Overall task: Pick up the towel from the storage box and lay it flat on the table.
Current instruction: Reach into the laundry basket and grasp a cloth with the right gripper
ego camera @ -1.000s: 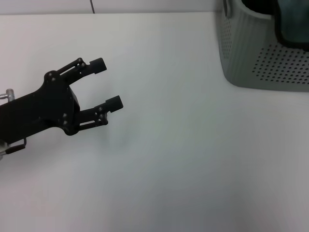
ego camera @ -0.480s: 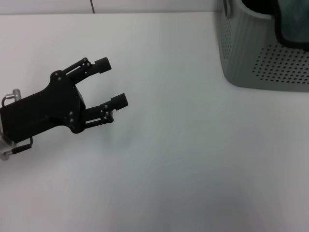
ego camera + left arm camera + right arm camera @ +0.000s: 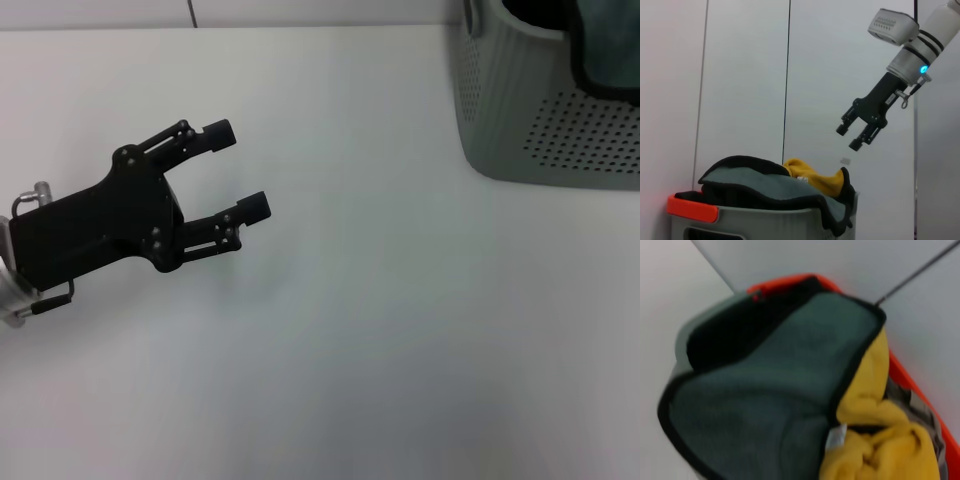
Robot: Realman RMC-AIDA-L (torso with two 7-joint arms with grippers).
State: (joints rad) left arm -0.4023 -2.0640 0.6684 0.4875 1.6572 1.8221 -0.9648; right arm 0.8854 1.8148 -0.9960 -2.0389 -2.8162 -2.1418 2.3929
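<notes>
- One towel [image 3: 772,187], grey-green with a yellow underside, heaped in one storage box [image 3: 545,110], directly below the released right claw [image 3: 856,137].
- Left claw [image 3: 240,168], released, hovers above the table [image 3: 380,330], well apart from the box, which is cut off.

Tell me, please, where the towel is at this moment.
The towel is still in the storage box, bunched up and draped over its rim, at the far right of the table in the head view. The open right hand hangs above it.

No readable text — no labels, no numbers.
</notes>
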